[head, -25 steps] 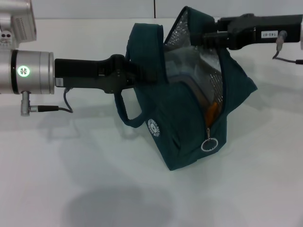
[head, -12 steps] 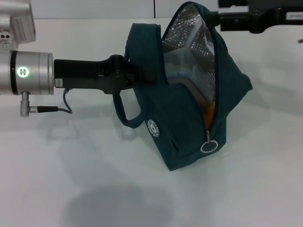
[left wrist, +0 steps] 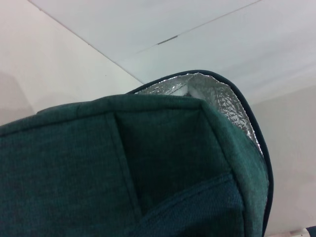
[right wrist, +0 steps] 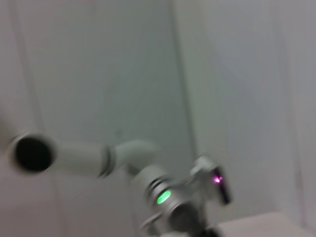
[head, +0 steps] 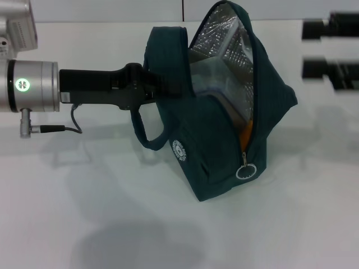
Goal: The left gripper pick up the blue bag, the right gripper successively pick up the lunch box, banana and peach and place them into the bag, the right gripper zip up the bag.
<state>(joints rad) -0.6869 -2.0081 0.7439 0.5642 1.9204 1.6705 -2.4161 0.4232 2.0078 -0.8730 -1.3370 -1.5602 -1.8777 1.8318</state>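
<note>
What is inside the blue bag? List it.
Inside the blue bag: silver foil lining, the clear lunch box, and an orange sliver of banana. The peach is not visible; fabric covers the rest.

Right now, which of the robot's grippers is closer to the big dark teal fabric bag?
Left. The left gripper is at the teal fabric bag, against its upper side beside the strap; the right gripper hangs apart, out past the open mouth.

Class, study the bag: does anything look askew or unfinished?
Yes. The dark teal-blue fabric lunch bag leans tilted, held by the left gripper, its zip open, showing silver foil lining.
</note>
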